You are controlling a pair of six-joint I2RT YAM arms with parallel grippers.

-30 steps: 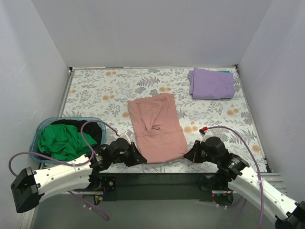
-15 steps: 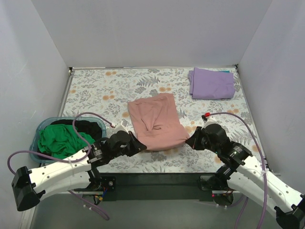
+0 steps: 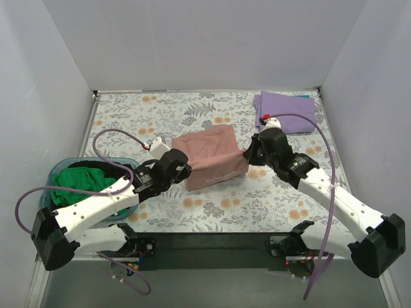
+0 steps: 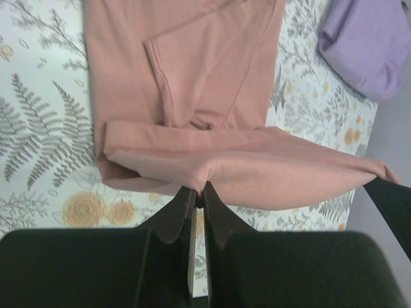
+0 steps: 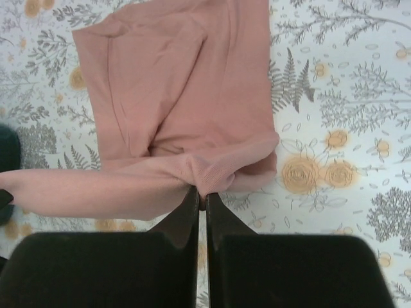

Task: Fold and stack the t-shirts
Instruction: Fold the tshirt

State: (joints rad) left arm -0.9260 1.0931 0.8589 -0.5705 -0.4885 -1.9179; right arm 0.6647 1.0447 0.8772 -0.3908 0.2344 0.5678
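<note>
Pink, purple, green: three t-shirts. The pink t-shirt (image 3: 210,157) hangs stretched between two pincers, the left pincer (image 4: 198,189) and the right pincer (image 5: 200,196) each clamped on its lifted edge above the counter (image 3: 141,122). The purple t-shirt (image 3: 286,112) lies folded beyond the right pincer; the green t-shirt (image 3: 77,186) fills one basket (image 3: 83,162) left of the left pincer.

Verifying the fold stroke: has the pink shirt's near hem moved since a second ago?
Yes. The near hem of the pink shirt, pinched by the left tool and right tool, has travelled away from the near edge of the table, toward the far side.
</note>
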